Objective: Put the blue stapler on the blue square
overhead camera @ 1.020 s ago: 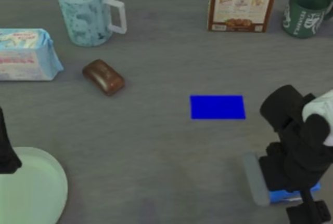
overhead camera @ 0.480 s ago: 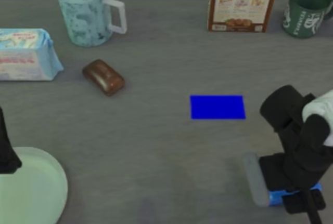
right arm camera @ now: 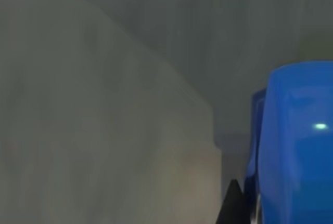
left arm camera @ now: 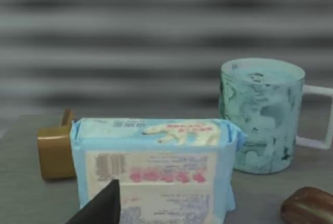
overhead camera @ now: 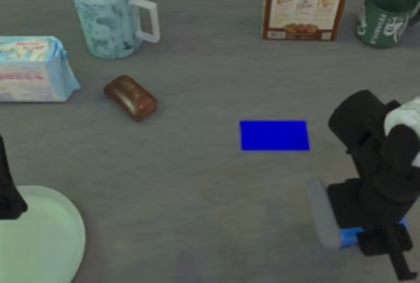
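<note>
The blue stapler (overhead camera: 350,236) is at the table's front right, mostly hidden under my right arm, with a grey strip (overhead camera: 321,217) showing along its left side. My right gripper (overhead camera: 369,232) is shut on it. In the right wrist view the stapler (right arm camera: 296,146) fills the frame's edge, close against one dark fingertip (right arm camera: 232,207). The blue square (overhead camera: 274,135) lies flat on the table, left of and beyond the gripper, uncovered. My left gripper (overhead camera: 9,194) is parked at the left edge, open and holding nothing.
Along the back stand a teal mug (overhead camera: 105,14), a biscuit box (overhead camera: 305,4) and a dark green mug (overhead camera: 386,14). A tissue pack (overhead camera: 33,69) and a brown lump (overhead camera: 130,96) lie at the left, and a pale green plate (overhead camera: 46,237) at the front left.
The right gripper first closed on the stapler. Then gripper and stapler shifted together a little toward the back of the table. The left arm has not moved.
</note>
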